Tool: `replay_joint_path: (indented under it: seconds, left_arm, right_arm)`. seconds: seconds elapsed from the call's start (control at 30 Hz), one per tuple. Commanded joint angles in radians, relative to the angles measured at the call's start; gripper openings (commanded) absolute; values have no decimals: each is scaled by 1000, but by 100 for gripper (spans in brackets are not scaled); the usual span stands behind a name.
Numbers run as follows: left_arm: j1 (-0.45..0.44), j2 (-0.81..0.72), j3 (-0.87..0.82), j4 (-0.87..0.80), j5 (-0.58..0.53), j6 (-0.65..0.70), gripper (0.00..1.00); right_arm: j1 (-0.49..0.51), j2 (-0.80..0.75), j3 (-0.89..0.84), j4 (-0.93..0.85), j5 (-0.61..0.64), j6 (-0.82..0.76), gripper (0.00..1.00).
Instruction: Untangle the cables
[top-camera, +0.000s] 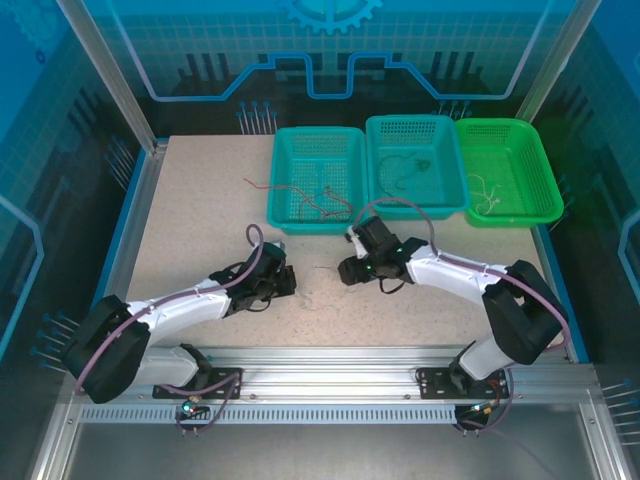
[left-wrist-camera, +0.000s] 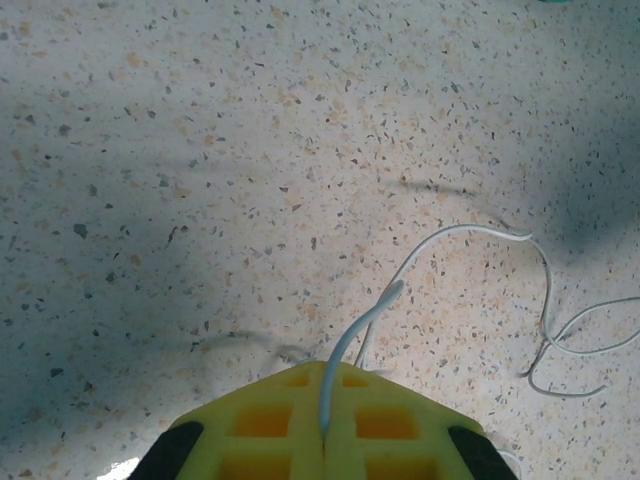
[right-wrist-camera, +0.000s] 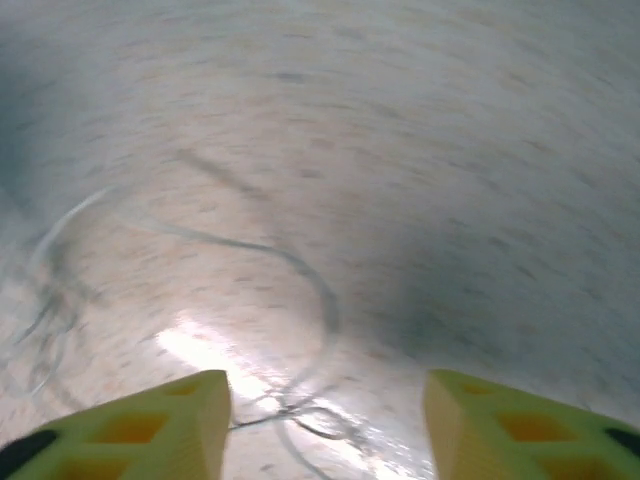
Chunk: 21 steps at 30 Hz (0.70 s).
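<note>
- L wrist cam, closest thing: left pincer (left-wrist-camera: 325, 372), yellow fingers (left-wrist-camera: 265, 420) pressed together and pinching a pale cable (left-wrist-camera: 470, 232). It comes up out of the seam, arcs right over the speckled surface and ends in loose loops nr the right edge.
- R wrist cam, closest thing: right pincer (right-wrist-camera: 327, 385), spread wide. View is blurred. Thin cable loops (right-wrist-camera: 300, 262) lie on the surface ahead of and under the gap; can't tell their colour.
- Tabletop (top-camera: 200, 220): beige, speckled, carries everything.
- Left arm (top-camera: 190, 305) and right arm (top-camera: 460, 272): both reach inward. The pincers face each other nr mid tabletop, close but apart, with a small pale tangle (top-camera: 318, 298) on the surface between them.
- 3 baskets in a row at the far edge, side by side: left teal basket (top-camera: 310, 225), mid teal basket (top-camera: 415, 120), green basket (top-camera: 510, 220).
- Red cable (top-camera: 300, 190): in the left teal basket, one end goes over its left wall onto the tabletop.
- Dark cable (top-camera: 405, 170): curled in the mid teal basket.
- Whitish cable (top-camera: 487, 195): in the green basket.
</note>
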Motion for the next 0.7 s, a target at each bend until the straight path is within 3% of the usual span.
replay_joint_path:
  seconds: [0.0,0.2,0.3,0.33,0.4,0.47,0.5,0.67]
  left_arm:
    - [4,1,-6,-17,8,30,0]
    - [6,-10,-1,-24,11,36,0]
    - [5,-31,4,-46,-3,41,0]
    - [6,-38,3,-57,-11,38,0]
    - [9,-65,-3,-83,-33,24,0]
    - [25,-96,-18,-109,-45,-4,0]
    - [39,-118,-33,-118,-45,-20,0]
    - [141,-269,-112,-181,-40,-46,0]
  right_arm:
    - [38,32,48,86,-36,-224,60]
    - [50,248,161,156,-88,-368,61]
    - [55,346,240,135,-130,-376,55]
    - [61,364,249,136,-139,-376,51]
    - [63,377,253,134,-130,-356,24]
    - [61,341,214,157,-107,-327,4]
    - [56,308,177,179,-95,-311,0]
    - [-19,75,-49,278,-10,-184,0]
